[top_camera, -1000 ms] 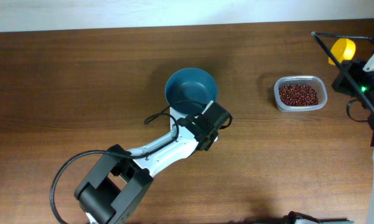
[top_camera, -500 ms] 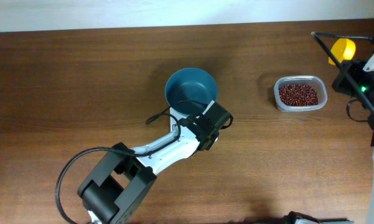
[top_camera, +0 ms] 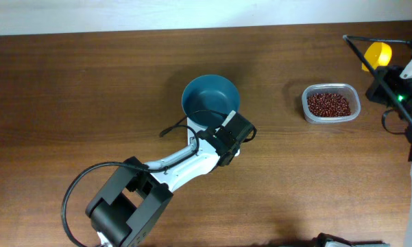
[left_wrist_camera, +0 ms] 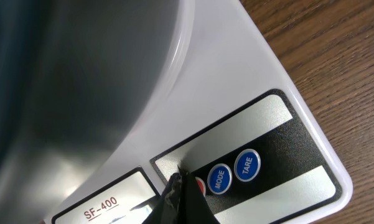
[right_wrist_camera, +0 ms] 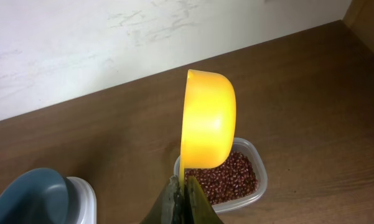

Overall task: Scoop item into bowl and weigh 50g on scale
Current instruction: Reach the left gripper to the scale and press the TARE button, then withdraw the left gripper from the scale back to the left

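The beans (top_camera: 328, 103) fill a clear tub (top_camera: 357, 104) near the table's (top_camera: 89, 82) right edge, and the teal bowl (top_camera: 210, 96) sits mid-table. Overhead, the left arm (top_camera: 185, 161) hides the scale (left_wrist_camera: 249, 81). The left wrist view shows it under the bowl, the left gripper (left_wrist_camera: 179, 184) with fingers together at the red button (left_wrist_camera: 200, 185). The right wrist view shows the right gripper (right_wrist_camera: 182, 196) clamped on a yellow scoop (right_wrist_camera: 206, 121).

Overhead looks straight down, left wrist close over the scale (left_wrist_camera: 236, 74), right wrist also seeing the bowl (right_wrist_camera: 31, 196).
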{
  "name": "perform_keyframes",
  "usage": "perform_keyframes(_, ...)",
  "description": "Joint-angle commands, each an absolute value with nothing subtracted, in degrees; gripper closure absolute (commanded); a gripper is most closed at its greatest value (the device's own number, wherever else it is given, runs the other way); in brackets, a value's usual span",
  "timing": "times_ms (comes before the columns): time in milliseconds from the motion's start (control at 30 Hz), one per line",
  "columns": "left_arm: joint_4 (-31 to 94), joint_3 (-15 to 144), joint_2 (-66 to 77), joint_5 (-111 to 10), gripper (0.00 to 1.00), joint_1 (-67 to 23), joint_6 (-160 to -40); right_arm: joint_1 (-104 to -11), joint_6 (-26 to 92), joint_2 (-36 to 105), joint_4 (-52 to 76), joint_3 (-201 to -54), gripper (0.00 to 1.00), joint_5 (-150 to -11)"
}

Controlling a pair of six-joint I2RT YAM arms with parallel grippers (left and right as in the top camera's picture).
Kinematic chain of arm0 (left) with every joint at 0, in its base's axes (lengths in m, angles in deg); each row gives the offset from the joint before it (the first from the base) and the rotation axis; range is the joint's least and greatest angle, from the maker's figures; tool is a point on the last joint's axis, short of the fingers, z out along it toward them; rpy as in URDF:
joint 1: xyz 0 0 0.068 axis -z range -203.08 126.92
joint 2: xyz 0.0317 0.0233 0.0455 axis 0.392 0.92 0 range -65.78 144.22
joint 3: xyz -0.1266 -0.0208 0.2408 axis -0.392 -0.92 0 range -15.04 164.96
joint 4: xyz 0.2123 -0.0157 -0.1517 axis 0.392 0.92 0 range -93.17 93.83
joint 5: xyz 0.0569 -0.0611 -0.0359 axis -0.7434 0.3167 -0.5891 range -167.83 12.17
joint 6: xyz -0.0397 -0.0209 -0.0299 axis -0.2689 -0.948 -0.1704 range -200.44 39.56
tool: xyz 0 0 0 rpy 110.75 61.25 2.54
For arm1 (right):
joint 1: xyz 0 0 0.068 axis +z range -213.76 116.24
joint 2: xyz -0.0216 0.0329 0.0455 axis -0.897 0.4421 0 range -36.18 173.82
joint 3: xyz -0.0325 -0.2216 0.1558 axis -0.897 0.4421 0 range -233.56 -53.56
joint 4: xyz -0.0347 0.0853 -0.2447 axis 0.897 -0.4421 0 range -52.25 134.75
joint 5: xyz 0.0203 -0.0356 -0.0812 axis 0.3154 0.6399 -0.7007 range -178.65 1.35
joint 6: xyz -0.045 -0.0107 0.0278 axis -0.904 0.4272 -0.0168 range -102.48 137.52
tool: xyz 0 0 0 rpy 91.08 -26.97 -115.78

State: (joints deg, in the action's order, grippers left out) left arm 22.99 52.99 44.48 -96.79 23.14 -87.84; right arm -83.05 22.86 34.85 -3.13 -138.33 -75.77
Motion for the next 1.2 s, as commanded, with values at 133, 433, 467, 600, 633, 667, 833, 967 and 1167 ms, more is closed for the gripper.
perform_keyframes(133,23.40,52.27,46.77,-94.28,1.00,23.16,-90.24,-83.01,22.19,34.69,-2.76,-138.63,0.96,-76.53)
perform_keyframes(433,22.72,52.29,46.77,-93.03,1.00,23.16,-90.24,-83.01,22.19,34.69,-2.78,-138.63,0.96,-76.97)
perform_keyframes(467,22.77,52.27,46.77,-93.03,1.00,23.16,-90.24,-83.01,22.19,34.69,-2.78,-138.63,0.96,-76.95)
perform_keyframes(600,23.58,52.47,46.05,-93.03,1.00,23.16,-90.24,-83.01,22.19,34.69,-2.78,-138.63,0.96,-76.97)
perform_keyframes(633,24.65,52.77,45.18,-93.05,1.00,23.16,-90.24,-83.01,22.19,34.69,-2.78,-138.63,0.96,-76.97)
perform_keyframes(667,25.63,52.97,44.17,-93.05,1.00,23.16,-90.24,-83.01,22.19,34.69,-2.78,-138.63,0.96,-76.95)
perform_keyframes(833,28.91,53.06,38.25,-93.05,1.00,23.16,-90.24,-83.01,22.19,34.69,-2.76,-138.63,0.96,-76.97)
perform_keyframes(967,32.23,53.06,31.71,-93.03,1.00,23.16,-90.22,-83.01,22.19,34.78,-2.23,-138.63,0.96,-76.97)
perform_keyframes(1167,37.45,53.06,20.26,-93.05,1.00,23.14,-90.24,-82.98,22.23,36.03,0.74,-138.63,0.96,-76.93)
